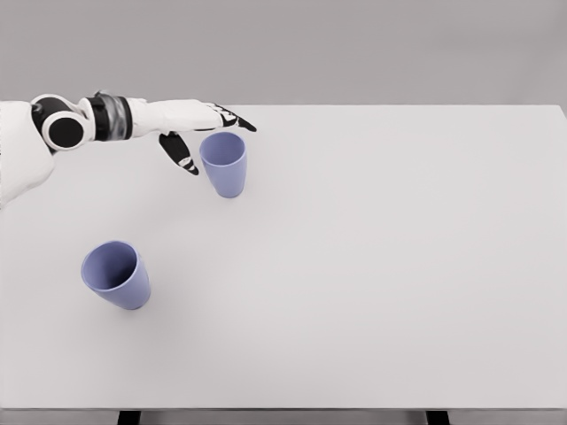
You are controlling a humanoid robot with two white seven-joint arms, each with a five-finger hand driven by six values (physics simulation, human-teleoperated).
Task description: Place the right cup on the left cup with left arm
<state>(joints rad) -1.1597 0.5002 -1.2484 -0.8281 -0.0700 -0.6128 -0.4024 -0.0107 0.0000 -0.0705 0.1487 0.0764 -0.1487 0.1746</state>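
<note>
Fingers: those of the left hand [197,124] are spread apart and extended, gripping nothing; the dark-tipped fingers [237,120] reach past the far side of the right cup's rim, while the thumb [182,156] hangs down at the cup's 9 o'clock, just beside its wall. I cannot tell whether any finger touches the cup.

Left hand: white with black pads, at about 10 o'clock in the head view, set around the upper left of the right cup without closing on it.

Left arm: comes in from the left edge, with a black round joint [64,131] and a grey wrist band.

Right cup [224,165]: lavender-blue, upright, mouth open to the camera, nothing visible inside; it sits at about 11 o'clock from the table's middle.

Left cup [116,274]: same colour, standing on the table and appearing to lean because of the camera angle, its open mouth showing a bare inside; it lies at about 7 o'clock from the right cup, well apart from it and from the hand.

Table [381,266]: plain white, matte, filling most of the view; two dark legs [129,417] show under the near edge.

Room: a flat grey wall [354,44] behind the table's far edge.
</note>
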